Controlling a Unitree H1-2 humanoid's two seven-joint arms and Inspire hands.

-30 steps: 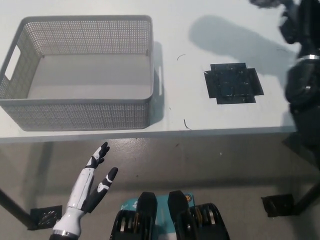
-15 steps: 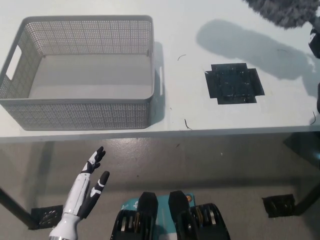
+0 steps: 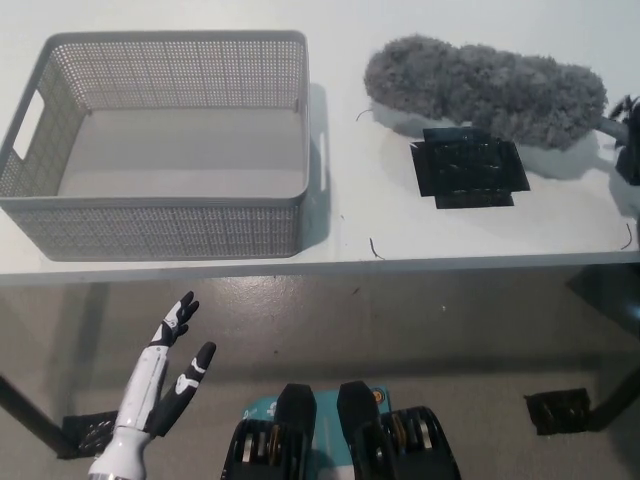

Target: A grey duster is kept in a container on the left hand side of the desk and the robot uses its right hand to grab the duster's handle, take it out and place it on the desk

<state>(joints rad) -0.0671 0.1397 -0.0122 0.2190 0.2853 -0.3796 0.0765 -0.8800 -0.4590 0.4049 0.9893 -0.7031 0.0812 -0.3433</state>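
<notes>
White left hand (image 3: 158, 385) at lower left, below the near edge of the surface (image 3: 350, 225), over the floor. Its fingers (image 3: 181, 308) are spread and released, grasping nothing.

Grey mesh container (image 3: 150, 232) sits on the left part of the surface, long side running left to right, with a handle slot in its left wall. Its pale floor shows through the open top.

Grey duster (image 3: 480, 85) is outside the container, well to its right, over the far right part of the surface. Its long axis runs left to right and dips a little toward the right. The fluffy end points left toward the container; the handle (image 3: 608, 125) points right. A soft shadow lies under its near side, but whether it rests fully on the surface cannot be told.

Black taped patch (image 3: 467, 170) lies on the surface just in front of the duster, and the fluff overlaps the patch's far edge.

Black right hand (image 3: 630, 140) shows only as a sliver at the right edge, cut off by the frame, right where the handle ends. Most of the handle is hidden, and whether the hand grips it cannot be told.
</notes>
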